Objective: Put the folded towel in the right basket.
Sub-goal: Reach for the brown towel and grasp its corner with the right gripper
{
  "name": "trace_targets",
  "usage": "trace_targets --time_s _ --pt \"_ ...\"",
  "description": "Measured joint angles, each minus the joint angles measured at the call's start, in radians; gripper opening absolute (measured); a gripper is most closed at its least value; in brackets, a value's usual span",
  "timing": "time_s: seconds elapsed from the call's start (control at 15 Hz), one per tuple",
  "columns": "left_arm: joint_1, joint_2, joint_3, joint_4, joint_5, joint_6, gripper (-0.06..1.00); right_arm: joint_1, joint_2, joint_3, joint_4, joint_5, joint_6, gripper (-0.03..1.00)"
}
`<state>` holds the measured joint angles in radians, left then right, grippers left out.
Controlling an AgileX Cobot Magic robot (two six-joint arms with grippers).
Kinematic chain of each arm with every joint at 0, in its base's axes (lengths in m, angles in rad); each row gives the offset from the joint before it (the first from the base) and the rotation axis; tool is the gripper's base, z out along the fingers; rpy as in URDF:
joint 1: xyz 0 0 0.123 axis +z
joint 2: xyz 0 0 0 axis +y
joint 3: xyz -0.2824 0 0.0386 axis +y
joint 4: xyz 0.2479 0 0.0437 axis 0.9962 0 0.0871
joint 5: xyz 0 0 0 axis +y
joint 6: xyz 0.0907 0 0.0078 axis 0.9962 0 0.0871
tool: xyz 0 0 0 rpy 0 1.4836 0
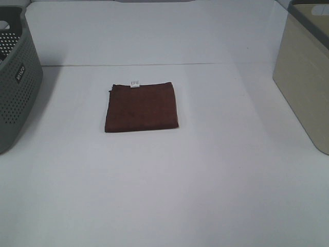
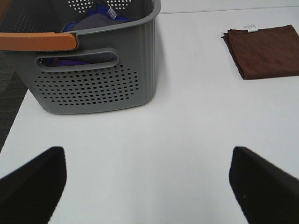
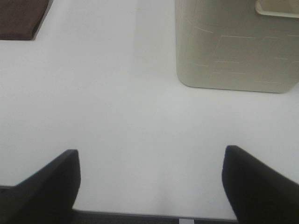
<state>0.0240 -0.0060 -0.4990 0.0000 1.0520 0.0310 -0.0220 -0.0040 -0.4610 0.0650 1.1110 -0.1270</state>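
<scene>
A folded dark brown towel [image 1: 142, 107] with a small white tag lies flat on the white table, a little left of centre. It also shows in the left wrist view [image 2: 265, 50] and at a corner of the right wrist view [image 3: 21, 17]. The right basket [image 1: 306, 72] is beige and stands at the table's right edge; the right wrist view shows its wall [image 3: 236, 44]. My left gripper [image 2: 148, 186] is open and empty over the table near the grey basket. My right gripper [image 3: 150, 186] is open and empty near the table's front edge. Neither arm shows in the high view.
A grey perforated basket [image 1: 15, 77] stands at the left edge; in the left wrist view [image 2: 93, 70] it has an orange handle and holds blue and grey cloth. The white table [image 1: 205, 180] ends at a seam behind the towel.
</scene>
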Motion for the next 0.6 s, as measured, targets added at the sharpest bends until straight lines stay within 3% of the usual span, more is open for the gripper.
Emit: trace_targets --time_s 0.6 --pt "0.0 0.0 0.0 0.0 0.0 0.0 0.88 0.0 0.0 0.0 0.0 0.0 0.0 0.81"
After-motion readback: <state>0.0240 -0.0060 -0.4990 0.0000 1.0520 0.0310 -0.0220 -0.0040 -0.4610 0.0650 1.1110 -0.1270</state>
